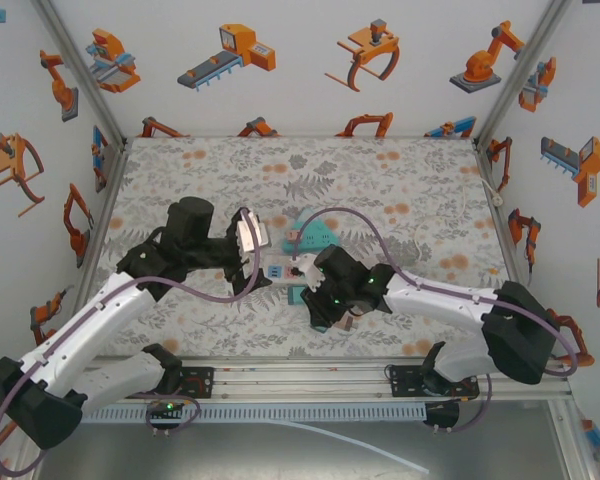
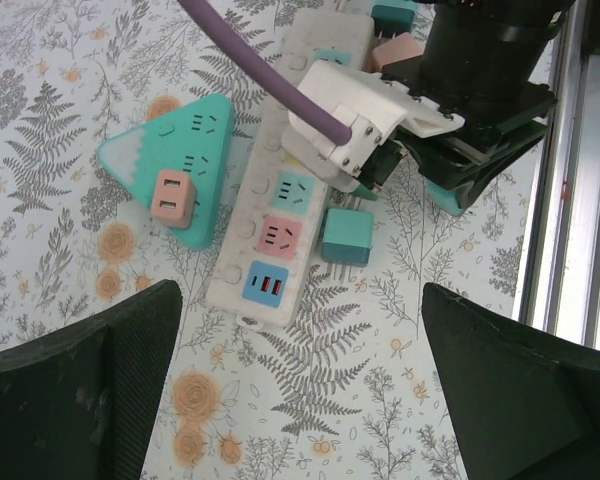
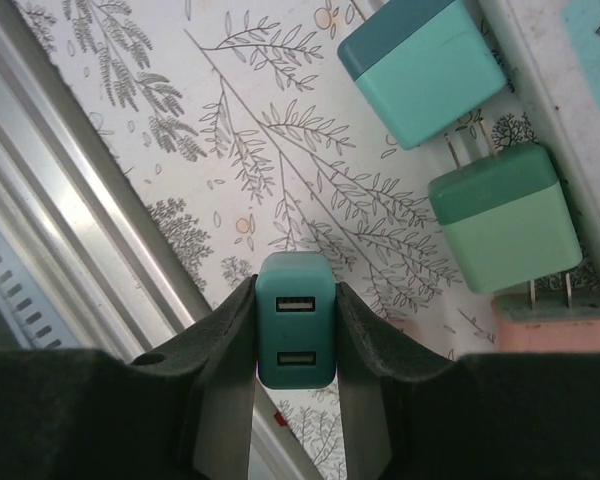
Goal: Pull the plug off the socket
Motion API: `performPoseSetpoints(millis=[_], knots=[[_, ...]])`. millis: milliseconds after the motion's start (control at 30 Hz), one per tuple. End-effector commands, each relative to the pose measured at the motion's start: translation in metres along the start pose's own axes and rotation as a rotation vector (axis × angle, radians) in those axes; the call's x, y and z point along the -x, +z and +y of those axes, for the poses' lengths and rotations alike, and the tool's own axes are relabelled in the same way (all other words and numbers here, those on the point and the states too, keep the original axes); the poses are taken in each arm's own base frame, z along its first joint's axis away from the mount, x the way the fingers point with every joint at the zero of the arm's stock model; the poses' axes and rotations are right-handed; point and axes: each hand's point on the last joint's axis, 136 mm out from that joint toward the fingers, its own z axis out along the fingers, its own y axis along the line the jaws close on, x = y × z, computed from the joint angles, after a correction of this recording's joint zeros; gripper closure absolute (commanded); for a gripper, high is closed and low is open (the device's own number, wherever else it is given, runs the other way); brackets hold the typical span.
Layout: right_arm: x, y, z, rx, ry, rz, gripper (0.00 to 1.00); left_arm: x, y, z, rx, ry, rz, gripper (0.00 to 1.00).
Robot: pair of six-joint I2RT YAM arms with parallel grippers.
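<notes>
Left gripper (image 2: pixel 297 300) hangs above the near end of the power strip (image 2: pixel 280 215), its two dark fingers (image 2: pixel 80 395) spread wide with nothing between them.

Left of the power strip, just beside it, lies a teal triangular socket block (image 2: pixel 185 150). A pink plug (image 2: pixel 172 197) sits in the outlet nearest the camera, and its other outlets show bare slots.

On the power strip, the near end carries a blue USB panel, then a pink outlet and a teal outlet, all with slots uncovered. Farther along, the strip is hidden under the right arm's white wrist and a purple cable (image 2: pixel 270 70).

Against the strip's right side a loose teal plug (image 2: pixel 347 236) lies on its side on the fern-print tablecloth (image 2: pixel 70 110).

Right of the strip, the right gripper (image 3: pixel 295 300) is clamped on the plug (image 3: pixel 295 340), a teal cube with two USB ports facing the wrist camera. The plug is out of the strip and held over the cloth, between the strip and the metal rail (image 3: pixel 70 180) at the table's near edge.

Bare cloth lies between the held plug and the rail, and more stretches left of the triangular block. Beside the strip's right side the cloth is crowded with loose plugs.
</notes>
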Motion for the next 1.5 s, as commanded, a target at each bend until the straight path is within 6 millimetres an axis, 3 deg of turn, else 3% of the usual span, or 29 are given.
performPoseSetpoints(millis=[0, 367, 700, 900, 1033, 1167, 1300, 1467], knots=[[0.007, 0.005, -0.005, -0.029, -0.028, -0.045, 0.77, -0.001, 0.003, -0.006, -0.042, 0.036, 0.001, 0.03], [-0.004, 0.015, -0.020, -0.095, -0.032, -0.004, 0.55, -0.001, 0.013, -0.003, -0.065, 0.038, -0.005, 0.03], [-0.003, 0.007, -0.025, -0.137, -0.044, -0.014, 0.50, -0.006, 0.018, 0.000, -0.053, 0.020, 0.010, 0.03], [0.009, -0.006, -0.024, -0.151, -0.059, -0.063, 0.50, -0.006, 0.019, 0.005, -0.029, 0.017, 0.014, 0.03], [0.031, -0.030, -0.029, -0.215, -0.065, -0.165, 0.48, -0.005, 0.020, 0.010, -0.006, 0.015, 0.012, 0.03], [0.060, -0.064, -0.058, -0.278, 0.075, -0.310, 0.46, -0.005, 0.022, 0.016, 0.019, 0.018, 0.020, 0.03], [0.090, -0.108, -0.109, -0.330, 0.356, -0.481, 0.46, 0.003, 0.028, 0.018, 0.006, 0.034, -0.024, 0.03], [0.108, -0.138, -0.161, -0.379, 0.552, -0.558, 0.40, 0.008, 0.046, 0.037, 0.044, 0.082, -0.023, 0.03]])
